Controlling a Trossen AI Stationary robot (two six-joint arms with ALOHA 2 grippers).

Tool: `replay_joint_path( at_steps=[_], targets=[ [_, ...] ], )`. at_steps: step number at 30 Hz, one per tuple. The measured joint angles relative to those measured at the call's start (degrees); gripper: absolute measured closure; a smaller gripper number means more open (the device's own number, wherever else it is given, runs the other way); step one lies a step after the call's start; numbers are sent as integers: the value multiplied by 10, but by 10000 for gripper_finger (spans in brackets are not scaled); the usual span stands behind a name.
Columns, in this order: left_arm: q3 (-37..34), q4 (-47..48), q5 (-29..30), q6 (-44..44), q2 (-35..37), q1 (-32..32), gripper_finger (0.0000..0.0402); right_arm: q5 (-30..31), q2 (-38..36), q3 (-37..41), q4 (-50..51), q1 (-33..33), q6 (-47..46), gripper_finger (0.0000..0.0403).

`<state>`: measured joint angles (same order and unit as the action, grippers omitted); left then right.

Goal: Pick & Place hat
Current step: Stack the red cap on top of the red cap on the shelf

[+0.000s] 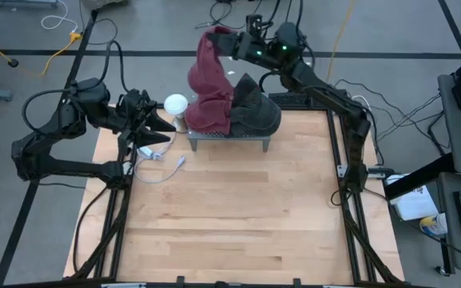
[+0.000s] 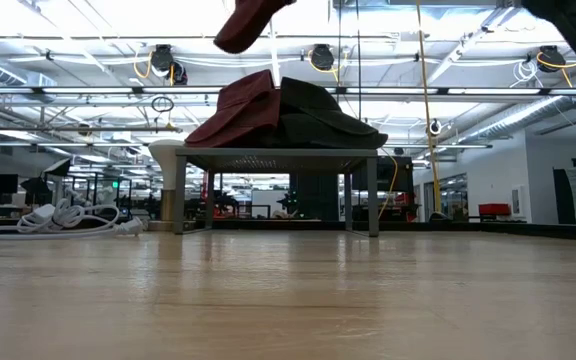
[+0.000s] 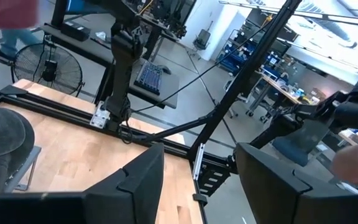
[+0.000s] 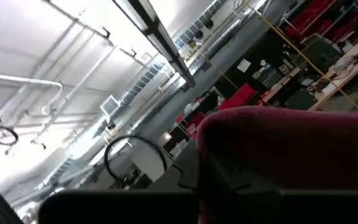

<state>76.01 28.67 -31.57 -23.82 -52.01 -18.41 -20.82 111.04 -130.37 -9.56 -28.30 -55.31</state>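
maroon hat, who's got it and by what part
The right gripper is shut on the maroon hat, pinching its upper edge. The left gripper holds nothing.

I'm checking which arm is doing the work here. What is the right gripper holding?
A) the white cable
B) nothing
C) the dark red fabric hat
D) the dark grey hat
C: the right gripper is shut on the dark red fabric hat, lifting its top edge above the small grey metal stand, while the dark grey hat lies on the stand and the left gripper waits open beside it.
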Motion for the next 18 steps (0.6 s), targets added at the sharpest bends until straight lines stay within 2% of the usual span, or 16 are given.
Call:
replay_joint_path(
  at_steps=[5,18],
  targets=[
    [0,0,-1,2,2,0,187,0,26,-3,-26,-1,-31,403],
    [0,3,-1,9,2,0,208,-21,41,7,82,2,-12,403]
  ],
)
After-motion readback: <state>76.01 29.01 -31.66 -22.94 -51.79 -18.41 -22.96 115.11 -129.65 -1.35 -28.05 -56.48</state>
